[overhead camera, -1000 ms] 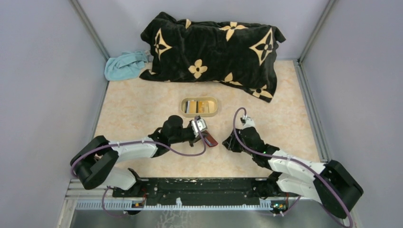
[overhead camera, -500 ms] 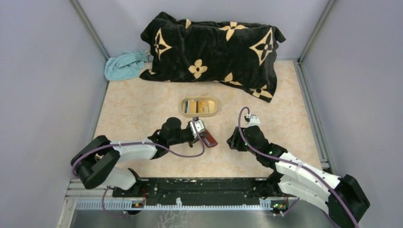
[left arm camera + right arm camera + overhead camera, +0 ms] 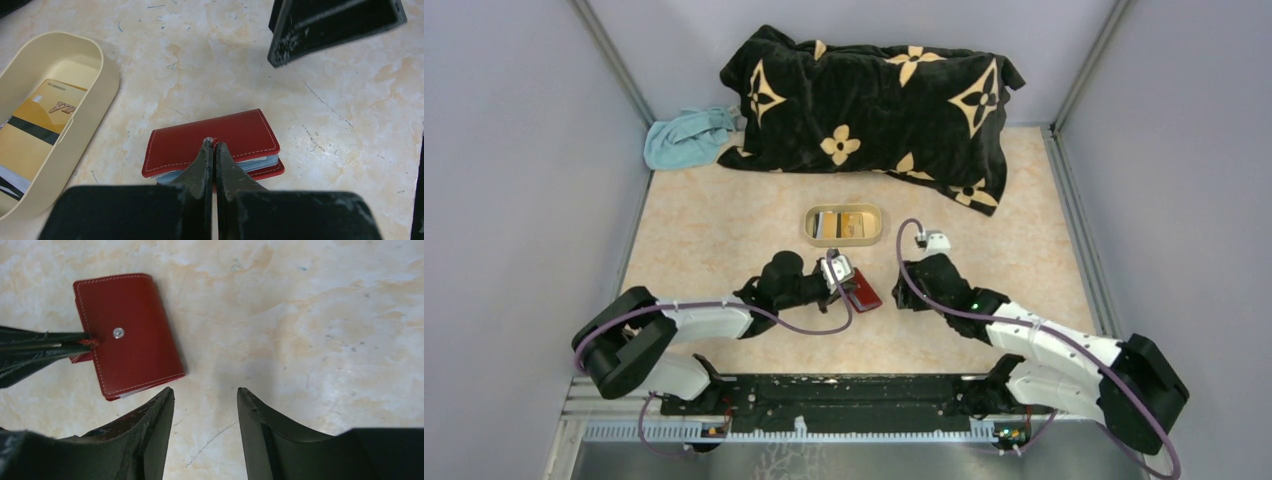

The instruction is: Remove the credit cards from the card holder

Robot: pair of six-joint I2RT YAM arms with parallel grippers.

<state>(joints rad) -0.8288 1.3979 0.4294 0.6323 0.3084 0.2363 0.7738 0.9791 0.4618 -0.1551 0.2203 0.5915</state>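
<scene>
Marbled beige table (image 3: pixel 714 220), grey walls (image 3: pixel 514 200) on three sides.

Top view: black blanket (image 3: pixel 874 95) w/ tan flower print bunched along far edge. Teal cloth (image 3: pixel 686 138) just beside its left end. Beige oval tray (image 3: pixel 844 241) mid-table, credit cards (image 3: pixel 844 224) lying in it. Card holder (image 3: pixel 864 293) on table, nearer the arms than the tray, between the two arms. Its long axis runs diagonal, far-left to near-right. L gripper (image 3: pixel 848 284) at its left side. R gripper (image 3: pixel 903 296) near its right side, apart from it.

Left wrist view: L gripper fingers pressed together, pinching small red tab (image 3: pixel 214 141) at holder's near long edge. Holder's long axis lies across the frame, crosswise to the fingers. It is folded, pale blue-grey layer showing betw. the red covers at right end. Orange-yellow card face-up in tray at left, a black-striped one beside it.

Right wrist view: holder's long axis roughly up-down the frame, top leaning left. Metal snap (image 3: pixel 118 332) on top cover, near the edge where L fingers come in from left. R gripper jaws spread partway, only bare table betw. them. Frame-left tip just beside holder's lower corner; contact can't be told.
</scene>
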